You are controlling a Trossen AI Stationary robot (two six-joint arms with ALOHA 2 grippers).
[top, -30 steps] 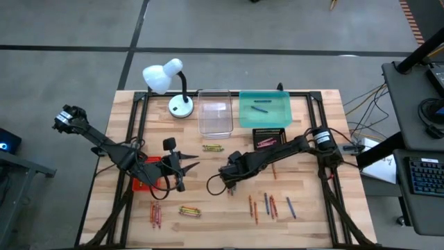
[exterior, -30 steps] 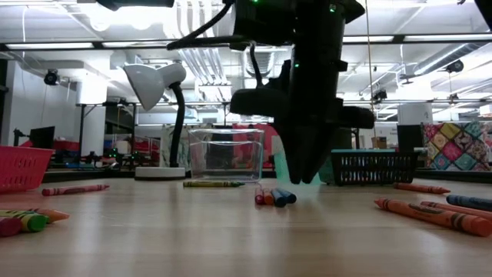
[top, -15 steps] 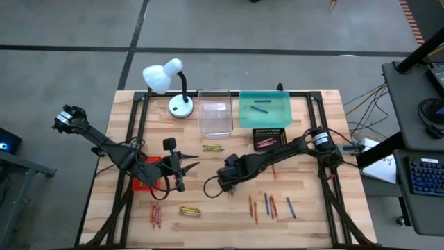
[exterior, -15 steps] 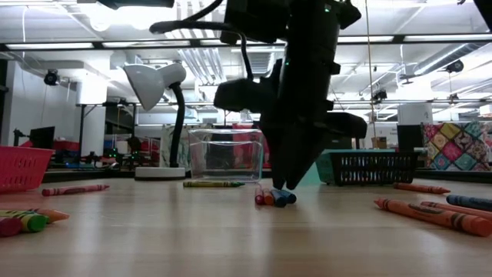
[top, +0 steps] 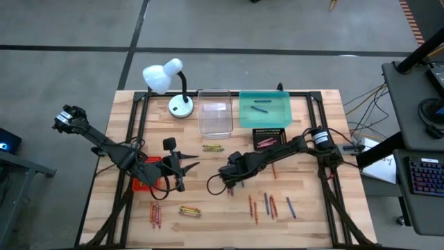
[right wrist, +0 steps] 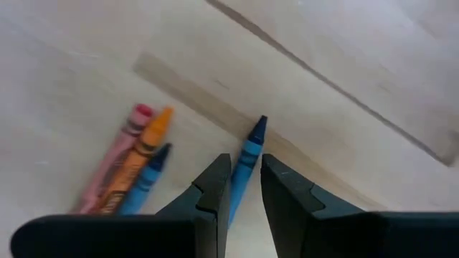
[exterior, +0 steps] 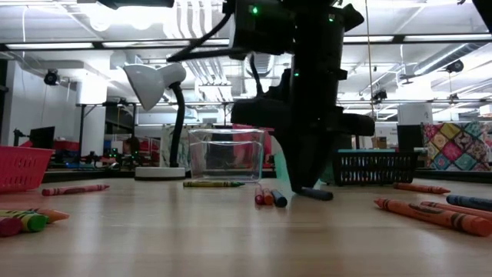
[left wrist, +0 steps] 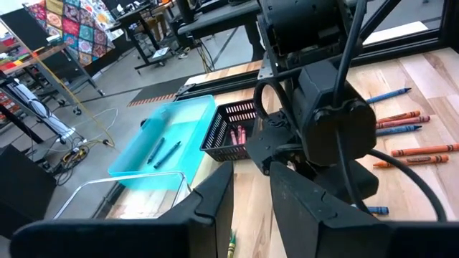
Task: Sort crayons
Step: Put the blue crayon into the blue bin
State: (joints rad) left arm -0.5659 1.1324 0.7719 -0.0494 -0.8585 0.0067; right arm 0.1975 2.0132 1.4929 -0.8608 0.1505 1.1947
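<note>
Item: right gripper [right wrist: 240,190], mid-table, fingers slightly open around a blue crayon [right wrist: 247,158]; crayon tip sticking out past the fingertips. Low view: crayon now lying on the wood under the gripper [exterior: 307,188], apart from the cluster, whereas half a sec ago the gripper was down at the small cluster w/ the crayon lying among the others. Judging: pick not yet made, closing on the crayon coming next.

Item: cluster left behind, pink, orange & blue crayons [right wrist: 136,168], lying side by side on the table [right wrist: 72,72], just beside the gripper.

Item: teal tray [top: 264,108], far edge, already holding two blue crayons; prob. destination for this one.

Item: remaining loose crayons [top: 270,205] near front edge, more at front left [top: 155,214]; sorting looking far from done.

Item: left gripper [top: 182,169], waiting to the right of the red tray [top: 142,182], fingers nearly together, nothing held
</note>
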